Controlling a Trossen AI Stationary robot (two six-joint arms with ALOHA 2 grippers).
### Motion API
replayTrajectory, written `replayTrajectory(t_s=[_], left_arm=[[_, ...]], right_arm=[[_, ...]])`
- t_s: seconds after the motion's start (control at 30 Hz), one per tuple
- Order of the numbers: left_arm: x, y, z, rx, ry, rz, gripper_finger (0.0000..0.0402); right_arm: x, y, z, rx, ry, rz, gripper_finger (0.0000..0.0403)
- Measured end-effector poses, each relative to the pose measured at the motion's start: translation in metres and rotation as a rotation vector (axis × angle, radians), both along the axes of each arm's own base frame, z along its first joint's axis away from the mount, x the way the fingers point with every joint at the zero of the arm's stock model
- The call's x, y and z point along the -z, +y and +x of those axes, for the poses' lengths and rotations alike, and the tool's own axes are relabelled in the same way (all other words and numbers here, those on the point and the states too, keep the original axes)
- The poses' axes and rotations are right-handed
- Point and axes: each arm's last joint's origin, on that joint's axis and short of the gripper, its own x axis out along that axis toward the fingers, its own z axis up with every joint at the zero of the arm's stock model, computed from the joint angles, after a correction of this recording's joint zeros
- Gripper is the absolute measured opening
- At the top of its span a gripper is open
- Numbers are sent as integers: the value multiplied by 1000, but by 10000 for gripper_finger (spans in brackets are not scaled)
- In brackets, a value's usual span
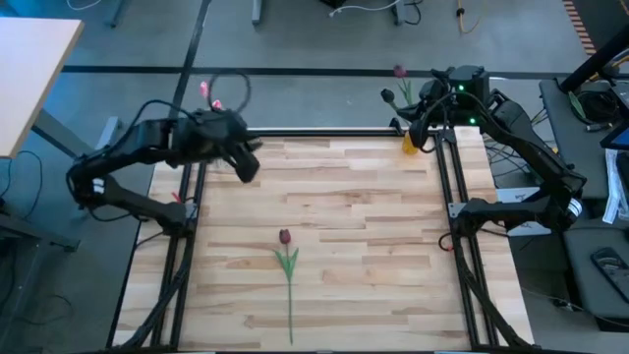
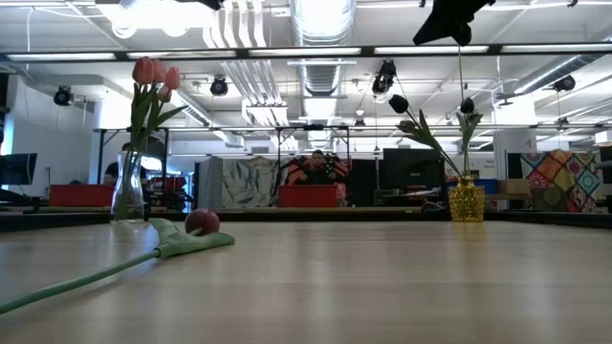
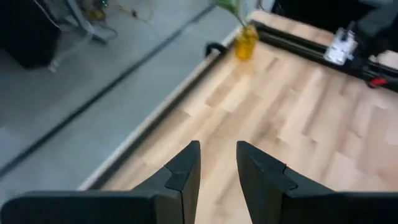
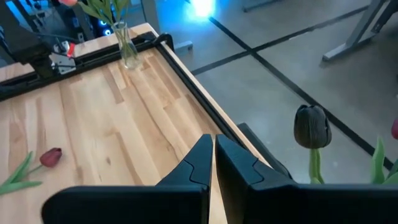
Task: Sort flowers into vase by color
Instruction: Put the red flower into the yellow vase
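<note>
One maroon tulip (image 1: 286, 258) lies flat on the wooden table near its middle, head toward the far edge; its head also shows in the low view (image 2: 202, 222) and the right wrist view (image 4: 51, 157). A clear vase (image 2: 127, 196) at the far left corner holds pink tulips (image 2: 153, 73) upright by their stems. A yellow vase (image 1: 410, 146) at the far right corner holds dark tulips (image 2: 399, 103). My left gripper (image 3: 217, 158) hovers open over the far left part of the table. My right gripper (image 4: 213, 144) is shut, high above the yellow vase (image 2: 467, 201), beside a dark tulip head (image 4: 311, 127).
A black frame (image 1: 447, 211) borders the table's left, right and far sides. The wood between the two vases and around the lying tulip is bare. Beyond the far edge is grey floor with cables; a person sits far back in the room (image 2: 316, 167).
</note>
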Motion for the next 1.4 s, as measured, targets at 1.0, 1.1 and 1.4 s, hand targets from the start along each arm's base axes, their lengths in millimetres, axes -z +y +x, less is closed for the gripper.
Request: replayTrajectory(t_s=[1.0,1.1,1.4], left_arm=[[102,-124,110,155,135,-708,7],[122,-130,109,90,145,-771,3],[172,-143,107,-209,160,-1011,38]], right_arm=[[2,3,1,-125,6,-18,13],[2,3,1,-128,5,-17,13],[3,3,1,-127,6,-13,13]])
